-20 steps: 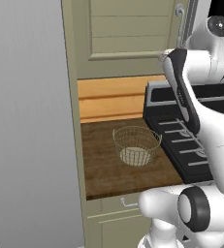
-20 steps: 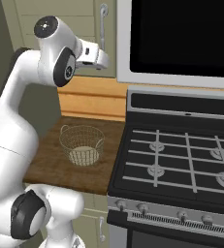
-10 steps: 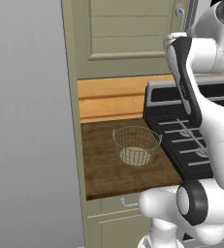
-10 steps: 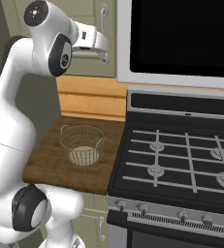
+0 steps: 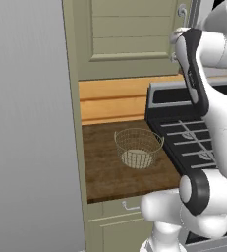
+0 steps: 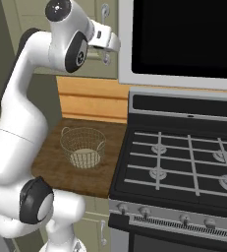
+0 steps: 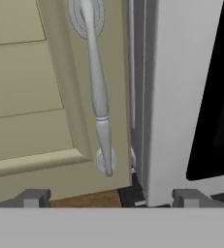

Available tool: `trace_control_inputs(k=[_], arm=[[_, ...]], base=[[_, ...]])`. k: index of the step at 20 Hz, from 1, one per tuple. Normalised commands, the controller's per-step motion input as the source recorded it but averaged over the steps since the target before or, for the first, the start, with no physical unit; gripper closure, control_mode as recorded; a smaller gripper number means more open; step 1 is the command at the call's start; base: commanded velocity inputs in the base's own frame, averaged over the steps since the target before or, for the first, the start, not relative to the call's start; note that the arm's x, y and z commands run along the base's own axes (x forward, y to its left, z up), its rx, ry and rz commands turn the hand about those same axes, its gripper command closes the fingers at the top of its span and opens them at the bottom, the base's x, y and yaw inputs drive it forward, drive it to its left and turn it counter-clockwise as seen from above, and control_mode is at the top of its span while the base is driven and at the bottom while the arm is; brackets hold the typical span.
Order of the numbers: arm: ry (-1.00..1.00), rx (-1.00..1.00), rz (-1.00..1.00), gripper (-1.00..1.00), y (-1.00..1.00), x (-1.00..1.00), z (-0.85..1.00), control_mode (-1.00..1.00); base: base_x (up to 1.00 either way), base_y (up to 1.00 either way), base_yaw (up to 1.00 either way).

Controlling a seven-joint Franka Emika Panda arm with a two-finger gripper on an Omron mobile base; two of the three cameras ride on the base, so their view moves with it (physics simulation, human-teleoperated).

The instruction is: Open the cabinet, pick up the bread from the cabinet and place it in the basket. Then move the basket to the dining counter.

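No legible writing; end effector (image 7: 111, 196) open facing cabinet (image 7: 31, 97) handle (image 7: 98, 92).

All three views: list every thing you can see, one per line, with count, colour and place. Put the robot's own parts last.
cabinet: one, olive-beige, on the wall above the worktop, door shut.
handle: one, silver curved bar, at the door's edge nearest the microwave.
basket: one, pale cream wire mesh, upright on the worktop beside the stove.
worktop: one, dark brown wood, atop the olive drawer unit.
stove: one, black with grey grates, right of the worktop.
microwave: one, black door in a pale frame, above the stove.
arm: one, white with dark joints, raised toward the cabinet.
gripper: one, open, in front of the handle, not touching it.
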Motion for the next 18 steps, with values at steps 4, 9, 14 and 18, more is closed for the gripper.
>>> trace_control_inputs(k=[4,9,14,18], arm=[[0.00,0.00,0.00,-1.00,0.00,0.30,0.00,-1.00],[0.00,0.00,0.00,-1.00,0.00,0.55,-0.01,-1.00],[0.00,0.00,0.00,-1.00,-0.03,0.36,0.00,-1.00],[0.00,0.00,0.00,-1.00,-0.13,0.29,0.00,-1.00]], base=[[0.00,0.00,0.00],[0.00,0.00,0.00],[0.00,0.00,0.00],[0.00,0.00,0.00]])
